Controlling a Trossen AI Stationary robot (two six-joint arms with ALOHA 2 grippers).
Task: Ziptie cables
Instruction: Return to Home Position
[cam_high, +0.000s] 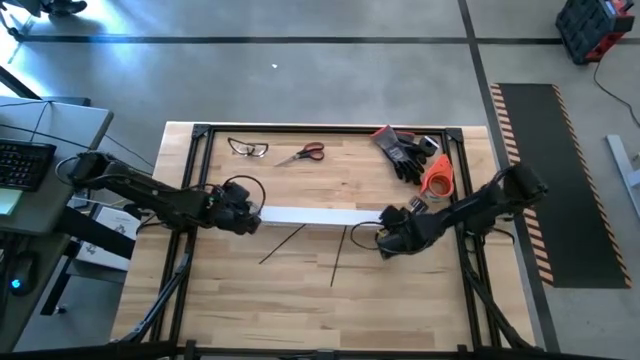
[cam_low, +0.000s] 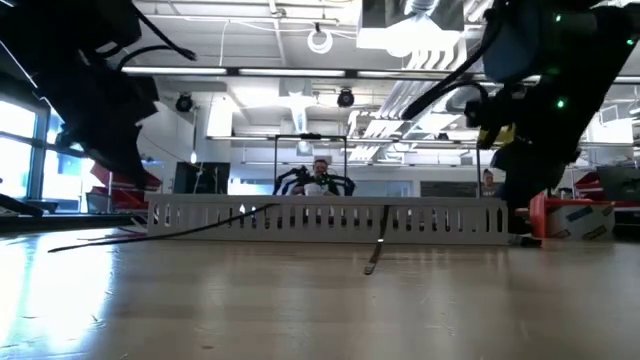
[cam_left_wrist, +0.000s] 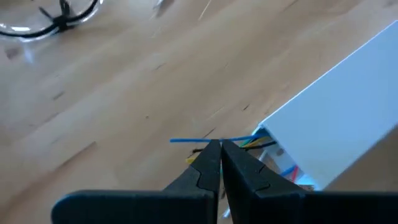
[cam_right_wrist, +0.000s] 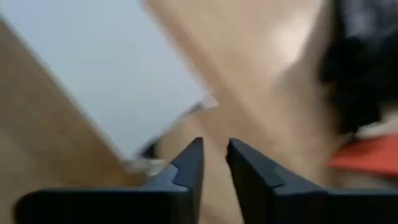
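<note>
Looking down, we find cables (cam_left_wrist: 245, 142) poking from the white duct (cam_left_wrist: 336, 112) just beyond the left gripper (cam_left_wrist: 220, 144), clenched and empty; the duct runs lengthwise to the right gripper (cam_right_wrist: 214, 144), slightly parted, empty

The high camera looked straight down on the table (cam_high: 400, 290); the low one, level across it. Cameras behind the left gripper (cam_left_wrist: 220, 144) and right gripper (cam_right_wrist: 214, 144) closely faced the white duct (cam_high: 315, 215).

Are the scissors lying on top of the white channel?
No: the scissors lie on the table, well apart from the white channel, next to the glasses.
</note>
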